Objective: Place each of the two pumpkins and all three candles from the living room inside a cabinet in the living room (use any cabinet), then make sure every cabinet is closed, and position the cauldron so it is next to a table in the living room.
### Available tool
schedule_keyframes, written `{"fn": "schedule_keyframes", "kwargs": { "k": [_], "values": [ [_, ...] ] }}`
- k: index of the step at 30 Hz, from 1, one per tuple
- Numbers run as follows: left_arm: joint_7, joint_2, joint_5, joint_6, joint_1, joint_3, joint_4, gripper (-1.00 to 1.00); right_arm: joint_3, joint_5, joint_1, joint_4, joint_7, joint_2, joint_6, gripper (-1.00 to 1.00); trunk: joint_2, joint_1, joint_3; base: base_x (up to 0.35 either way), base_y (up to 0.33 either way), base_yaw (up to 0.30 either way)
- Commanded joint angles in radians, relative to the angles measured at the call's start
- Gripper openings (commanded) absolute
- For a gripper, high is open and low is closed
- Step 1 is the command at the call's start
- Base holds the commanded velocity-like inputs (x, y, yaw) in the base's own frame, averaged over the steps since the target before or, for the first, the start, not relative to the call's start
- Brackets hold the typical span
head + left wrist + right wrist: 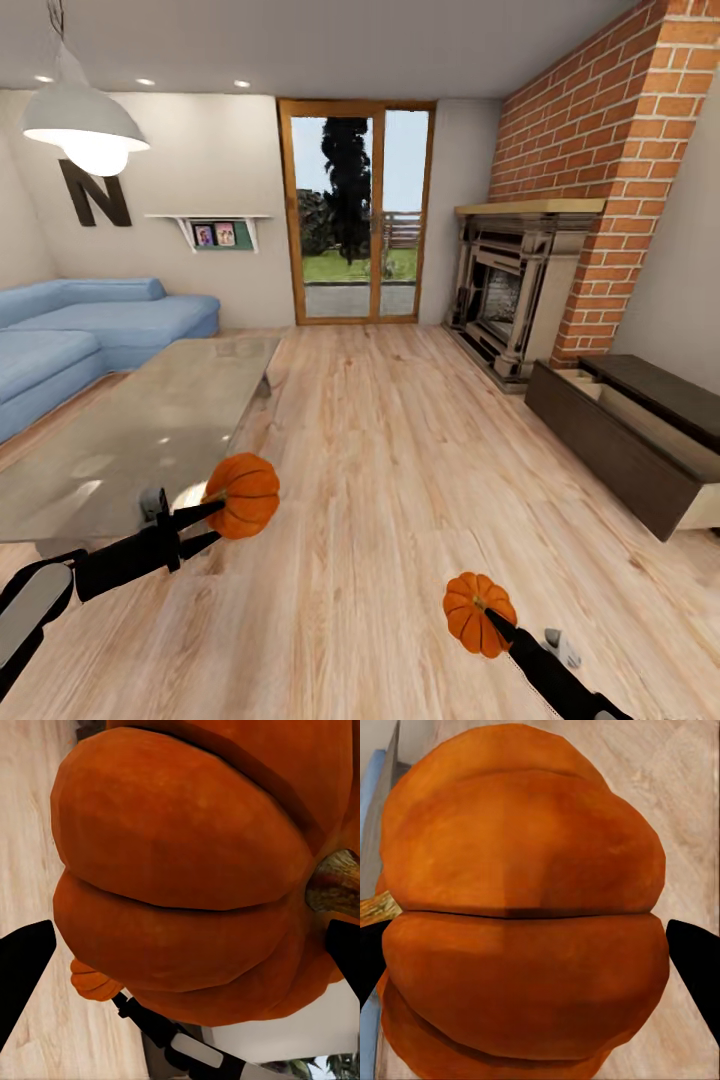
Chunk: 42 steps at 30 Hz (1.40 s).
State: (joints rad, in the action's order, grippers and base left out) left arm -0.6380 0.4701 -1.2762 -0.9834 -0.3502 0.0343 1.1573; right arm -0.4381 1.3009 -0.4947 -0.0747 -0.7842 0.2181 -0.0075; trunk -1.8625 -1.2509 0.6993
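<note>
A living room with a pale wooden floor (400,450) is being shown. At lower left, one pumpkin (244,494) is being clamped by the left gripper (205,528) beside the glass table (150,420); at lower centre, the smaller pumpkin (476,611) is being clamped by the right gripper (492,622). At right, the cabinet (640,440) is standing with a drawer pulled out.

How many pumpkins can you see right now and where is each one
2. One pumpkin is held in the left gripper, above the edge of the glass table. The other pumpkin is held in the right gripper, over the wooden floor.
</note>
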Motion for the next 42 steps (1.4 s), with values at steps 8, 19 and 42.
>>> {"fn": "schedule_keyframes", "kwargs": {
  "k": [8,19,42],
  "values": [
    [-0.003,0.000,-0.015,-0.008,-0.001,0.002,0.001,-1.00,-0.003,0.008,-0.001,0.000,0.022,0.000,-0.033,-1.00,0.000,0.000,0.001,0.261,-0.190,-0.289],
    [-0.004,0.002,-0.015,-0.008,-0.001,0.003,0.001,-1.00,-0.004,0.008,-0.001,-0.001,0.039,0.000,-0.040,-1.00,0.000,0.000,0.001,0.267,-0.183,-0.289],
    [-0.003,0.001,-0.017,-0.008,-0.001,0.003,-0.001,-1.00,-0.003,0.007,-0.001,-0.002,0.051,-0.001,-0.038,-1.00,0.000,0.000,0.001,0.320,0.093,-0.289]
  ]
}}
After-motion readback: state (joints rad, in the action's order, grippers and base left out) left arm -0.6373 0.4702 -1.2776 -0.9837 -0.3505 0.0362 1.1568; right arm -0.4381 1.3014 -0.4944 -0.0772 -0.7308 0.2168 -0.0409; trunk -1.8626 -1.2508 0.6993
